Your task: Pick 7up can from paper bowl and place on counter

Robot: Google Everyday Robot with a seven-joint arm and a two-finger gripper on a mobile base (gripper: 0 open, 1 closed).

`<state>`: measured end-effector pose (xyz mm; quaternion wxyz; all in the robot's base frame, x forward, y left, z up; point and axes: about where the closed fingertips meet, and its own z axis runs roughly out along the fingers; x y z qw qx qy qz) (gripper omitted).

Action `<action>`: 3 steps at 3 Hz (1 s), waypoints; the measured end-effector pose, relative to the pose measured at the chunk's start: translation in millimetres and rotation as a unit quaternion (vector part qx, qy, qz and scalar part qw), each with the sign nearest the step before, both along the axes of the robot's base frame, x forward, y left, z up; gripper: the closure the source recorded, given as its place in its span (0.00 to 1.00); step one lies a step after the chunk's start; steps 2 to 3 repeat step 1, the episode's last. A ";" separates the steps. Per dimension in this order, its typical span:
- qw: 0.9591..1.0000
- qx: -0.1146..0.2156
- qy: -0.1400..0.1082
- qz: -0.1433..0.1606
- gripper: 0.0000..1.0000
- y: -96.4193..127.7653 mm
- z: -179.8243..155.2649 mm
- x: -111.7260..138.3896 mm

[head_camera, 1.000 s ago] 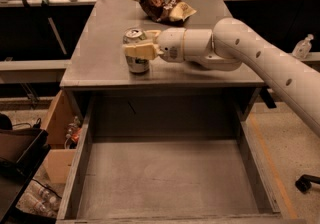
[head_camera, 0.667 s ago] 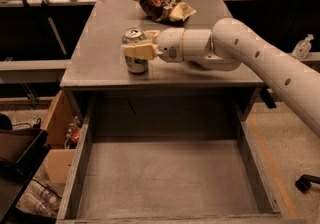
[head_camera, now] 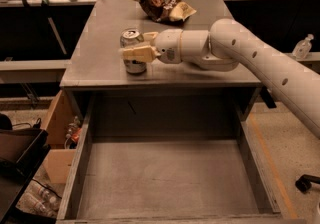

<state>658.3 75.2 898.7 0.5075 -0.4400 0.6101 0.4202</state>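
Note:
The 7up can (head_camera: 135, 66) stands upright on the grey counter (head_camera: 100, 38), near its front edge and left of the middle. My gripper (head_camera: 134, 45) reaches in from the right on the white arm (head_camera: 235, 45). Its two beige fingers sit on either side of the can, one finger (head_camera: 138, 53) across the front and the other behind, opened wide around it. The can's silver top shows above the front finger. The paper bowl is not in view.
A brown and yellow snack bag (head_camera: 161, 4) lies at the back of the counter. An open grey drawer tray (head_camera: 170, 178) with raised walls extends below the counter's front edge. Cardboard boxes (head_camera: 57, 118) and clutter stand at the left, and a clear bottle (head_camera: 301, 47) at the right.

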 end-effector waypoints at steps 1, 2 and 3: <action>1.000 0.000 0.000 0.002 0.00 2.7 0.2 -0.8; 1.000 0.000 0.000 0.002 0.00 2.7 0.2 -0.8; 1.000 0.000 0.000 0.002 0.00 2.7 0.2 -0.8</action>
